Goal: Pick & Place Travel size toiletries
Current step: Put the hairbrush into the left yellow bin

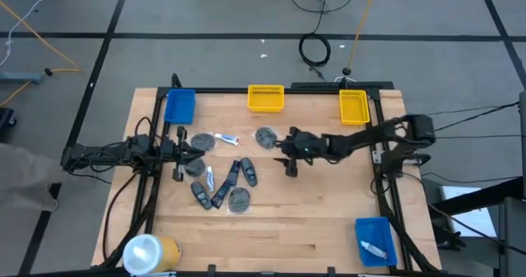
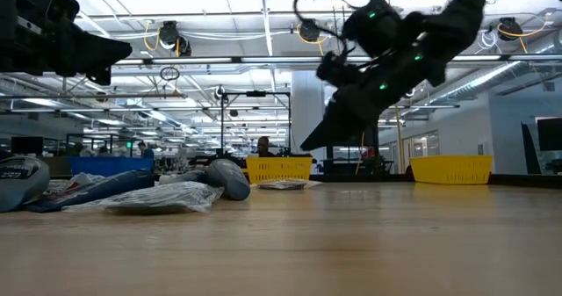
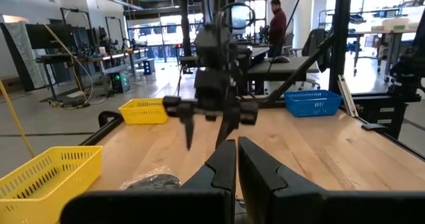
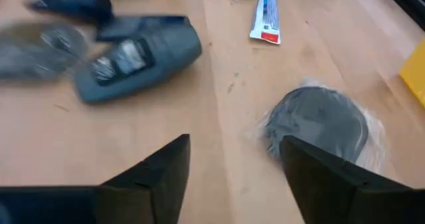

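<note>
The toiletries lie scattered on the table. One grey disc sits alone just in front of the middle yellow bin. A white tube lies beside that disc, toward the left arm. Further from the bin, black oblong pieces, another tube and more discs form a loose cluster.

The right gripper hangs just beside the lone disc, above the wood, its fingers spread apart and empty; its wrist view shows the disc just ahead of one finger. The left gripper waits at the cluster's edge by another disc, its fingers almost together, holding nothing.

A blue bin holds one tube.
</note>
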Robot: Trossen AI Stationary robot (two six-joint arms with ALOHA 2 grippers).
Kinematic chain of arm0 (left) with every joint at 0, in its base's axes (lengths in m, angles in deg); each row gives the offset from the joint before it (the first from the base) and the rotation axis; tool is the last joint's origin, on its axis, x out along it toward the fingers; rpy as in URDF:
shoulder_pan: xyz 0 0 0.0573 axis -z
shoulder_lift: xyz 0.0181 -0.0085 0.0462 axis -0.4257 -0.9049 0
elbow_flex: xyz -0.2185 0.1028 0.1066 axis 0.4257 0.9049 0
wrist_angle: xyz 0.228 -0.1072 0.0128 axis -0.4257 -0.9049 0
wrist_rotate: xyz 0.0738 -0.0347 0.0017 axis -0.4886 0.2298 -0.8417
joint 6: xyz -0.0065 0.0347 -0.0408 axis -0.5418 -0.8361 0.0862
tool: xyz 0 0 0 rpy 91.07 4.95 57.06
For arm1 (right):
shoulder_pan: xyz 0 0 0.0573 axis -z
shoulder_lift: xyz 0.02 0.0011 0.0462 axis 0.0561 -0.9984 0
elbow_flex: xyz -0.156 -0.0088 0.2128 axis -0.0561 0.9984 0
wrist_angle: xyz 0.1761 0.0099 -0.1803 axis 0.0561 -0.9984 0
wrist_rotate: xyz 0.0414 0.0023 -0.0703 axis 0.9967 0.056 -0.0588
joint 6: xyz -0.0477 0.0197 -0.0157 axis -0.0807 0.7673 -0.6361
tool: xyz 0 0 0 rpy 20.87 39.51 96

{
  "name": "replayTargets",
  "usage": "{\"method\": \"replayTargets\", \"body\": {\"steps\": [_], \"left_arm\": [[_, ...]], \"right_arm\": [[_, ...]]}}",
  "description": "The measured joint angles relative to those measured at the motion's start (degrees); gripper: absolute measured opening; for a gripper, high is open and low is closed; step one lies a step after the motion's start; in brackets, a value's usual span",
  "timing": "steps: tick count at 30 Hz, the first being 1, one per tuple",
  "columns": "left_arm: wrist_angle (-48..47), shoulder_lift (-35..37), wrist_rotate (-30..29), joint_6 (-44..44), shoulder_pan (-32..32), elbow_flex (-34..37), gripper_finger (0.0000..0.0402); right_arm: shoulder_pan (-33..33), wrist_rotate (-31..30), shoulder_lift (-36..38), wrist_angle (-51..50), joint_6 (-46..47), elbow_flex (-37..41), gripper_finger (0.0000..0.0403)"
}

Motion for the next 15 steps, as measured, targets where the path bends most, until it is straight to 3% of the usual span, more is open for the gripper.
{"method": "replayTargets", "body": {"steps": [7,15], "left_arm": [[0.0,0.0,0.0,0.0,0.0,0.0,0.0019],[0.0,0.0,0.1,0.0,0.0,0.0,0.0019]], "right_arm": [[1.8,0.0,-9.8,-0.8,-9.7,-7.9,0.0252],[5.2,0.7,-15.8,-2.2,-10.4,-12.1,0.0226]]}}
